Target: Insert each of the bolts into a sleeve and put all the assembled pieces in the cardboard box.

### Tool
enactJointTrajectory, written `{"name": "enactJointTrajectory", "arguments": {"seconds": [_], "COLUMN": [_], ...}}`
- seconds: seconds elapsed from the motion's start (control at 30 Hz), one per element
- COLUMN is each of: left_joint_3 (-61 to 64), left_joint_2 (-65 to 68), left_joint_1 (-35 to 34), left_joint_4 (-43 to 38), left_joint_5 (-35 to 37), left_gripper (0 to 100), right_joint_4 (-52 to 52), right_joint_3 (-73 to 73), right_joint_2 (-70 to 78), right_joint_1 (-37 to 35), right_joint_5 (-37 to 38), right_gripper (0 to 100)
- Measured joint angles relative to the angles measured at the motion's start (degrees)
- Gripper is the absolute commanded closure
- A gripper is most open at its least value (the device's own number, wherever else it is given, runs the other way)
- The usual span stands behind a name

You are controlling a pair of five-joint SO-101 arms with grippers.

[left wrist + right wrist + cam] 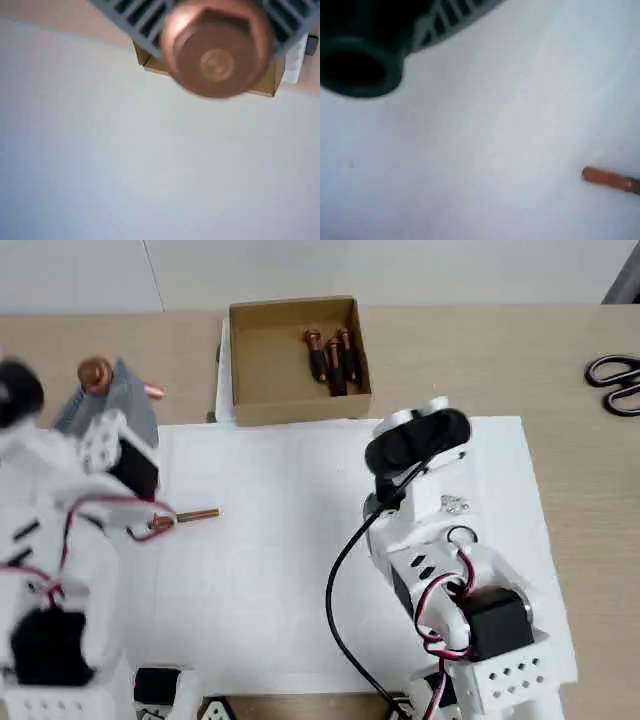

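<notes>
My left gripper [118,392] hangs over the table's left side, shut on a copper bolt [96,373] whose tip pokes out to the right. The left wrist view shows that bolt's hex head [217,50] end-on under the ribbed grey fingers [131,12]. A second bolt [186,517] lies on the white sheet near the left arm; its tip [610,179] is seen in the right wrist view. My right gripper [400,465] is over the sheet's right half, shut on a black sleeve [356,70] with its open end showing. The cardboard box [290,306] at the back holds three assembled pieces [332,357].
A white sheet [280,580] covers the middle of the wooden table. Scissors [615,382] lie at the far right edge. The box corner [264,86] stands just behind the held bolt in the left wrist view. A black cable [340,590] trails from the right arm.
</notes>
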Motion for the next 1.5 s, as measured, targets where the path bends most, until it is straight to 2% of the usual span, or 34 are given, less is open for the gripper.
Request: {"name": "enactJointTrajectory", "arguments": {"seconds": [0.13,0.27,0.4,0.5,0.8,0.93,1.1,1.33,1.5], "left_joint_3": [14.6,27.8,36.3,40.4,45.9,48.3,50.2,50.3,50.3], "left_joint_2": [-12.5,-24.2,-33.1,-36.0,-37.5,-37.5,-37.5,-37.5,-37.5], "left_joint_1": [1.1,6.8,12.4,13.7,14.3,14.3,16.4,23.6,26.7], "left_joint_4": [-4.1,-4.4,-4.5,-4.5,-4.4,-4.4,-4.4,-9.8,-11.0], "left_joint_5": [0.0,0.0,0.0,0.0,0.4,0.4,0.4,3.5,3.8], "left_gripper": [99,99,99,99,99,99,99,99,99], "right_joint_4": [2.4,2.5,2.5,2.5,2.5,2.5,-0.4,-7.8,-14.2], "right_joint_3": [0.0,0.3,4.1,5.7,20.0,28.0,30.0,37.5,39.7], "right_joint_2": [0.0,0.0,-0.4,-4.7,-28.3,-38.4,-38.9,-39.7,-39.7], "right_joint_1": [-0.4,-0.5,-3.0,-5.1,-6.0,-6.2,-6.5,-15.2,-17.6], "right_joint_5": [0.0,0.0,0.0,0.0,0.1,3.5,6.4,9.1,9.4], "right_gripper": [99.6,99.6,99.5,99.5,99.5,99.5,99.5,99.6,99.6]}}
